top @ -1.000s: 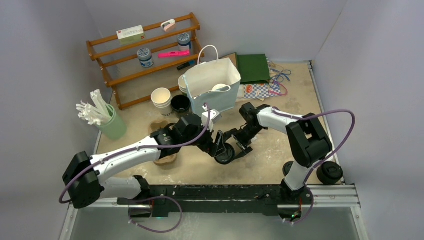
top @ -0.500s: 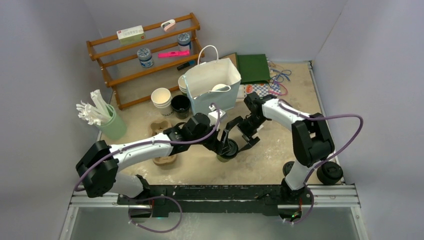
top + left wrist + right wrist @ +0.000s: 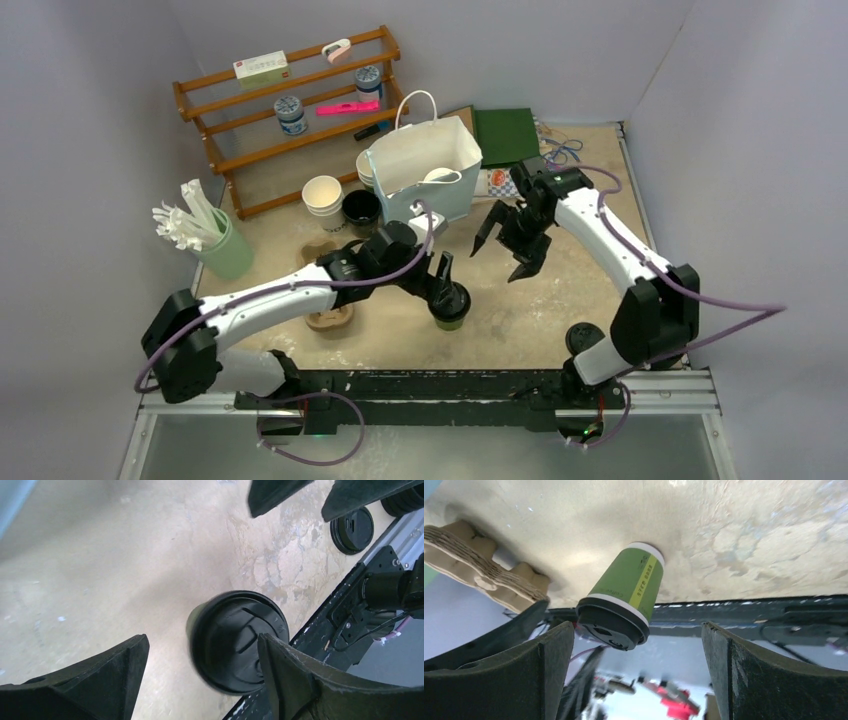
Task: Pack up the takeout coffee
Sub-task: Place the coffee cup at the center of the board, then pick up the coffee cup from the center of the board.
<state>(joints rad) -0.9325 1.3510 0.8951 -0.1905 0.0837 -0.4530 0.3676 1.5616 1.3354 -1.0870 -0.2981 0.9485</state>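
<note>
Coffee cup (image 3: 449,304) upright on the surface (image 3: 530,310) just under the wide-open, empty left tool (image 3: 441,282) – right tool (image 3: 504,252) also gaping, empty, well apart – off-centre closing could clip the lid (image 3: 240,640) and tip it.

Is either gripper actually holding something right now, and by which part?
Nothing is held. The left gripper straddles the green paper cup with the black plastic lid, open, with a gap beside the lid. The right gripper is open and empty.
</note>
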